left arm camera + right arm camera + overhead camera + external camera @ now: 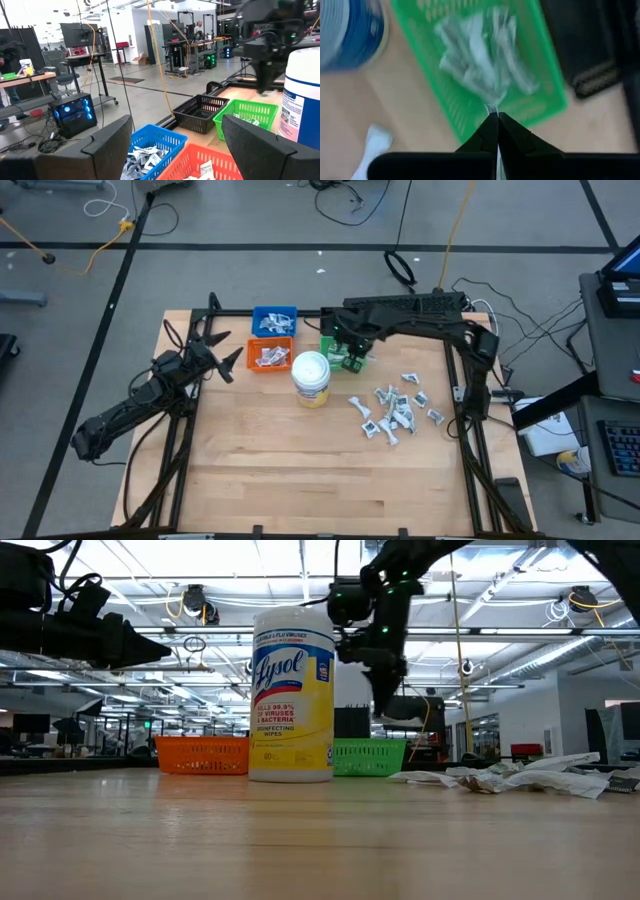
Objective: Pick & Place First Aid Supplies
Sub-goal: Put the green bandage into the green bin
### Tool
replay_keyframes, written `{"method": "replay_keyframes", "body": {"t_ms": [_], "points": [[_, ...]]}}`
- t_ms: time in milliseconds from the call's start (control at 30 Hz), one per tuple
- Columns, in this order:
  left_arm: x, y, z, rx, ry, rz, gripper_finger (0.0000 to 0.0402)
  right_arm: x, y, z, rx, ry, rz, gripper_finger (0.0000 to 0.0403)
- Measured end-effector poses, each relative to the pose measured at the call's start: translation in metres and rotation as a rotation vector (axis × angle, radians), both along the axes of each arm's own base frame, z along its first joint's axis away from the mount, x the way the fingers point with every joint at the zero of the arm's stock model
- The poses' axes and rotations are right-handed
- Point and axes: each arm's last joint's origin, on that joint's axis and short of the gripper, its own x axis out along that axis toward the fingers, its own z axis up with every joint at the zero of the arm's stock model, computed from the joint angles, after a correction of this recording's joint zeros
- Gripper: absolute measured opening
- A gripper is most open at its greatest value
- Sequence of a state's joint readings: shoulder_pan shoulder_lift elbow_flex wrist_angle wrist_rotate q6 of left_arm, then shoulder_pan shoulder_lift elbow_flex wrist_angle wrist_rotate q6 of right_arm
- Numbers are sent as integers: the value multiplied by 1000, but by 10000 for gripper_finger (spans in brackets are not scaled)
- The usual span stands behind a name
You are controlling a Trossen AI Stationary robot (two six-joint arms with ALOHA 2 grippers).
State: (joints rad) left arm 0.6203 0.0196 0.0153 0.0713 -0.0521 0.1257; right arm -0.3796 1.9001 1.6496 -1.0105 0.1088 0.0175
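The first aid supplies are small white-and-grey packets. A loose heap (395, 410) lies on the table's right part, and others lie in the blue bin (273, 320), the orange bin (270, 357) and the green bin (552, 102). My right gripper (495, 119) hovers above the green bin, shut on a thin white packet. My left gripper (228, 361) waits open above the table's left side, near the orange bin, touching nothing. In the left wrist view its fingers (107, 145) stand wide apart. My right gripper pinches a thin white packet between its two fingers, coming from above and pointing down. Only a small white edge (491, 108) shows at the fingertips, and a pale sliver runs between the fingers. The packet is lifted clear above the green bin's packets (480, 55).
A white-lidded yellow-labelled wipes jar (312, 378) stands on the table just near of the bins. A black bin (197, 112) sits beyond the green one, mostly under my right arm in the high view. One packet (372, 142) lies on the table beside the green bin. Bare wood fills the near half.
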Motion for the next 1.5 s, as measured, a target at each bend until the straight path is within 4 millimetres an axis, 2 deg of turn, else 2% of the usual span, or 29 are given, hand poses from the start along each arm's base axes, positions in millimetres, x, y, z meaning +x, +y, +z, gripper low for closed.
{"method": "replay_keyframes", "body": {"t_ms": [167,333,600,700,800,967,1100,1267,1433,1500], "points": [[0,0,0,0,0,0,310,23,-15,-12,-50,-64,76,0],[0,0,0,0,0,0,310,33,-20,-28,-73,-69,145,0],[0,0,0,0,0,0,310,36,-21,-29,-87,-80,171,4],[0,0,0,0,0,0,310,37,-21,-29,-95,-88,184,23],[0,0,0,0,0,0,310,37,-21,-29,-96,-92,178,63],[0,0,0,0,0,0,310,36,-20,-24,-76,-130,70,144],[0,0,0,0,0,0,310,33,-18,-17,-36,-170,-90,182],[0,0,0,0,0,0,310,26,-9,-5,24,-204,-291,191],[0,0,0,0,0,0,310,13,13,3,62,-231,-394,182],[0,0,0,0,-1,0,310,4,24,1,82,-213,-421,181]]}}
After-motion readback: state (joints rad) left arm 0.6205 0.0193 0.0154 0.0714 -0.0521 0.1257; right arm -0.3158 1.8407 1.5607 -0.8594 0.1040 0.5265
